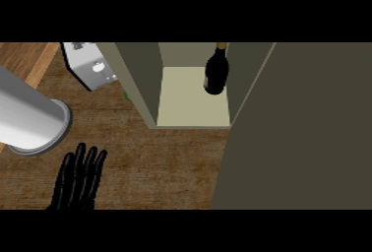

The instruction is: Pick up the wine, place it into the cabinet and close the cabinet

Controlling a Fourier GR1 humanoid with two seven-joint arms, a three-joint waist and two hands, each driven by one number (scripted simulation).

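- The cabinet door (305, 147) is the largest thing in view, a flat dark olive-grey panel filling the right side from top to bottom. Its left edge runs slanting from beside the cabinet opening down to the lower edge of the view.
- The bench (160, 162) is dark brown wood grain. A lighter wooden strip shows at the upper left corner. The widest bare stretch lies in front of the cabinet, between the hand at the left and the door's edge at the right.
- The cabinet (138, 78) stands open at the top middle. Its left wall is a dark slanted panel, its floor is a pale cream board ending in a straight front lip, and the door bounds it on the right.
- A grey cylinder (29, 118), with a round rim facing the lower right, enters from the left edge.
- The left hand (78, 179) is black and rests low at the left, over the bench, fingers straight, slightly spread and pointing up the view. It holds nothing and is well apart from the cabinet. The right hand is not visible.
- The wine (216, 71) is a dark bottle standing inside the cabinet, on the right part of the cream floor, near the right side. Its long axis runs up and down in the view: the neck with a yellowish top points to the upper edge, the base towards the front lip. Bare floor lies to its left and in front.
- A silver appliance (91, 66) with a round knob sits tilted just left of the cabinet wall.
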